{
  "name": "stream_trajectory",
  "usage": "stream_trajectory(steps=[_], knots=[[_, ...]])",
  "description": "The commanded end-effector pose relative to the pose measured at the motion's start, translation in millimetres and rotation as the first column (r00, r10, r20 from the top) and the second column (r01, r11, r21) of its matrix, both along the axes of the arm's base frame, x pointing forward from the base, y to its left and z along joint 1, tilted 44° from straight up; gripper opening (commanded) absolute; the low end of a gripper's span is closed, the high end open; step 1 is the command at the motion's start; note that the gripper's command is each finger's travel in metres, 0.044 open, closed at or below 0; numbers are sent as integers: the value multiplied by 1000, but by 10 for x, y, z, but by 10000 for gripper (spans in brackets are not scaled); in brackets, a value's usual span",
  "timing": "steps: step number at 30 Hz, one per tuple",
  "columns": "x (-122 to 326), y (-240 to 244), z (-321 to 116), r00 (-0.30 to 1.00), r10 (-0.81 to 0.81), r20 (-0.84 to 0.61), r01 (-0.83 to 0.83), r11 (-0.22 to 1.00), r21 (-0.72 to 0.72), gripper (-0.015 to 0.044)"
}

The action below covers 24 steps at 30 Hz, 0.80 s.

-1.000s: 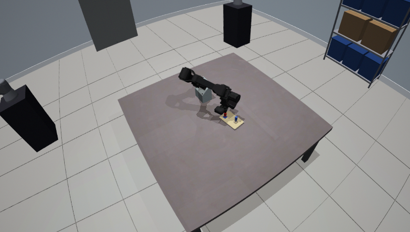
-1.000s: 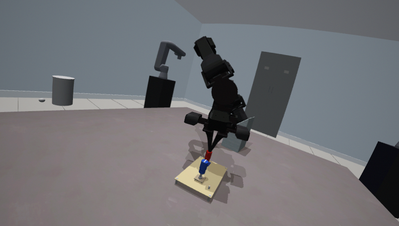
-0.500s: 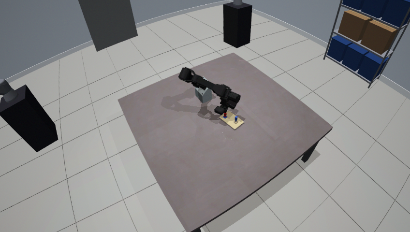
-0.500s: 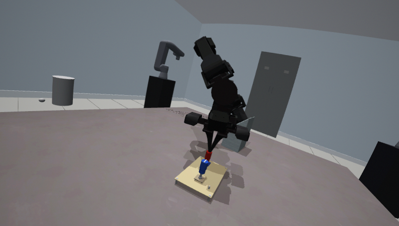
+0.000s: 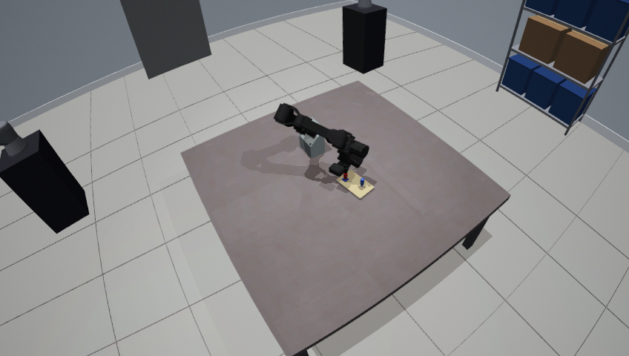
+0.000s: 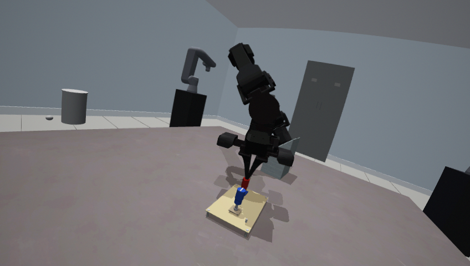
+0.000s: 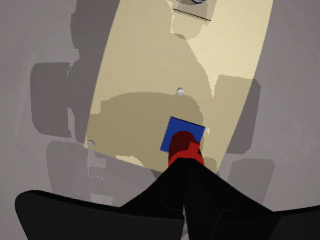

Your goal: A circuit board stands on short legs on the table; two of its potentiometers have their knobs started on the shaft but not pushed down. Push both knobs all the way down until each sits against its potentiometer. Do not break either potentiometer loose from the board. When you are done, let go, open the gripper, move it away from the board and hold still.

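The pale yellow circuit board (image 5: 359, 193) (image 6: 219, 205) (image 7: 135, 65) stands on short legs on the table. The red knob (image 5: 345, 175) (image 6: 245, 183) (image 7: 183, 145) stands upright over a blue potentiometer (image 7: 178, 128) (image 5: 345, 179). The blue knob (image 5: 362, 180) (image 6: 239, 197) stands on its shaft above a tan potentiometer (image 6: 234, 211) (image 5: 361, 187), with bare shaft showing between them. My gripper (image 5: 346, 170) (image 6: 247, 178) (image 7: 184, 166) is shut and empty, its tips together at the top of the red knob. Whether the red knob sits against its potentiometer is hidden.
The grey arm base (image 5: 312, 146) (image 6: 276, 167) stands behind the board. The blue knob rises close beside the fingers on the same board. Small silvery pins (image 6: 246, 220) (image 7: 180, 91) stand on the board. The table (image 5: 273, 229) carries the arm's shadow.
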State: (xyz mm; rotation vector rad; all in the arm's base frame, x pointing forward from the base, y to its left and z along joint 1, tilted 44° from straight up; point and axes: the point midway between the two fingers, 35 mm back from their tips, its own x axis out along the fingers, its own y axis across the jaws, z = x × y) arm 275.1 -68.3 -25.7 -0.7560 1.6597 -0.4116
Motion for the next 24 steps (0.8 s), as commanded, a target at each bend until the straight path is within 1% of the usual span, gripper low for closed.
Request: stream_trajectory(steps=[1, 24], knots=[[4, -103, -75, 1000, -25, 3, 25, 1000, -8, 0], [15, -50, -21, 1000, -25, 3, 25, 1000, -7, 0]])
